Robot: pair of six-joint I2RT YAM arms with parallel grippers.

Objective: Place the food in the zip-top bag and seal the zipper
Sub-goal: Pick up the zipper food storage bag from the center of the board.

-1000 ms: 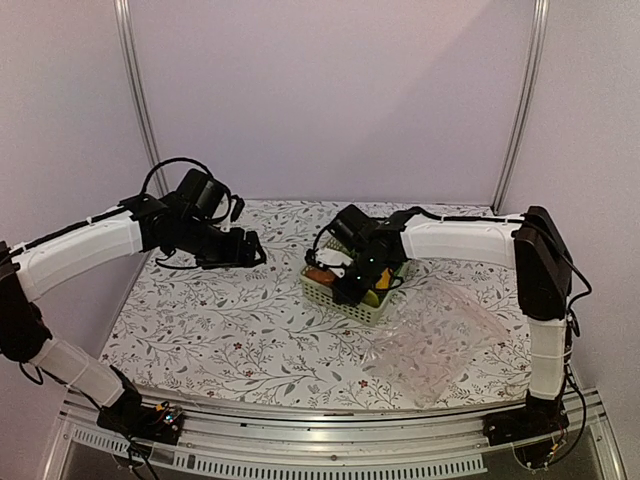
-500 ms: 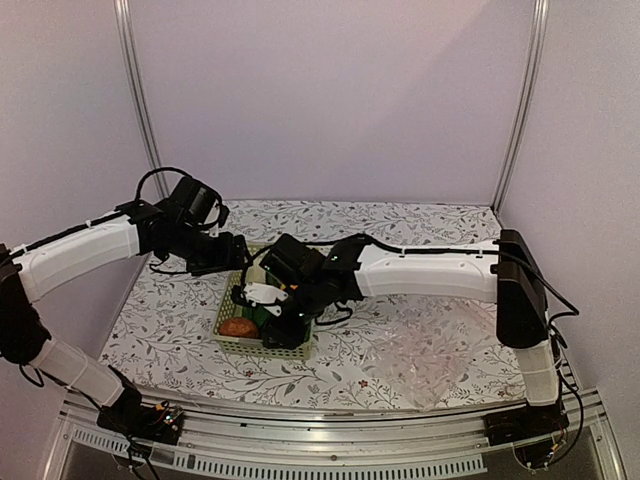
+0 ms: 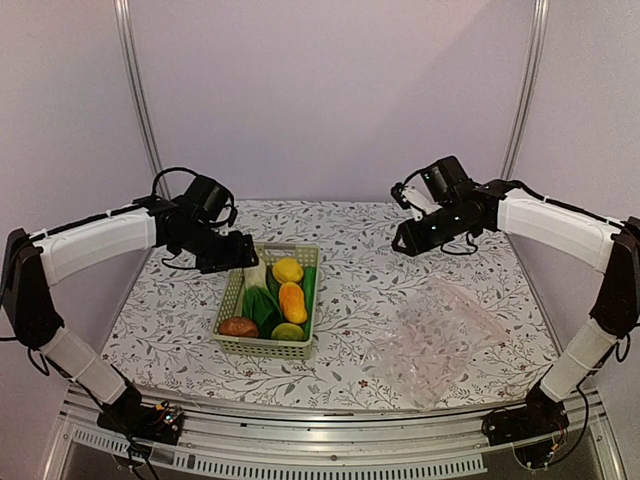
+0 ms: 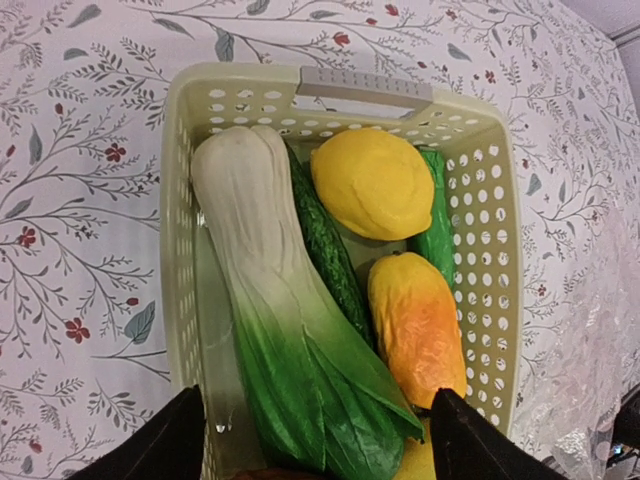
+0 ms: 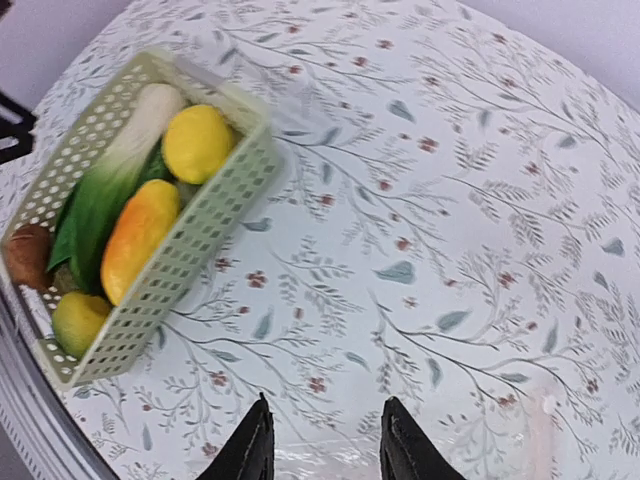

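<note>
Left wrist view puts the left gripper (image 4: 315,405) above the pale green basket (image 4: 180,250), jaws spread wide and empty. Inside the lattice walls the bok choy (image 4: 270,300) lies partly over the cucumber (image 4: 325,250), beside a yellow fruit (image 4: 372,182) and an orange fruit (image 4: 415,325). The right gripper (image 5: 325,405), fingers moderately parted and holding nothing, hovers over the floral table (image 5: 450,200). The zip-top bag (image 3: 435,335) lies flat, well right of the basket. Its zipper (image 5: 543,425) is perhaps the blurred pale strip.
</note>
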